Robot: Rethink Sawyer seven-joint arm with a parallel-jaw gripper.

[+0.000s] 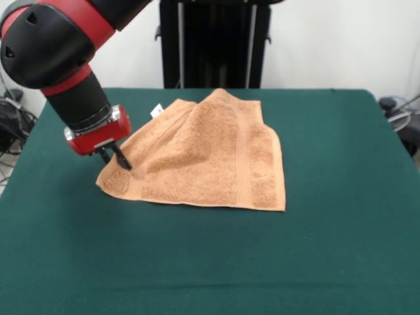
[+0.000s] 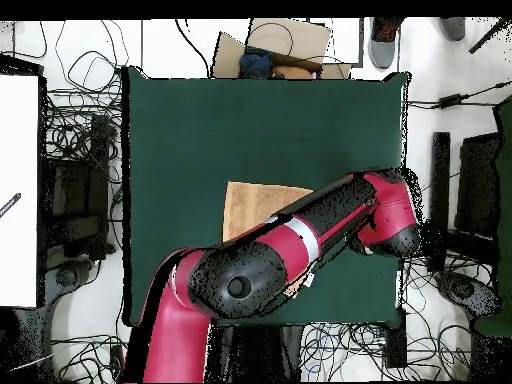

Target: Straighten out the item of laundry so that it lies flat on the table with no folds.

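The orange-tan towel (image 1: 210, 157) lies near the middle of the green table (image 1: 328, 256), nearer the robot's side. It is folded over itself and humps up towards the far side, and its near edge lies flat. A small white tag (image 1: 156, 110) sticks out at its far left edge. My gripper (image 1: 117, 159) is down at the towel's left corner and touches the cloth there. In the overhead view only a strip of the towel (image 2: 250, 205) shows on the table (image 2: 200, 120); my arm (image 2: 300, 240) covers the rest of the towel and the gripper.
The black pedestal (image 1: 213, 42) stands behind the table's far edge. In the overhead view, cables and equipment (image 2: 80, 150) ring the table, a cardboard box (image 2: 275, 45) sits beyond the side opposite the robot, and a white panel (image 2: 20, 190) stands at the left.
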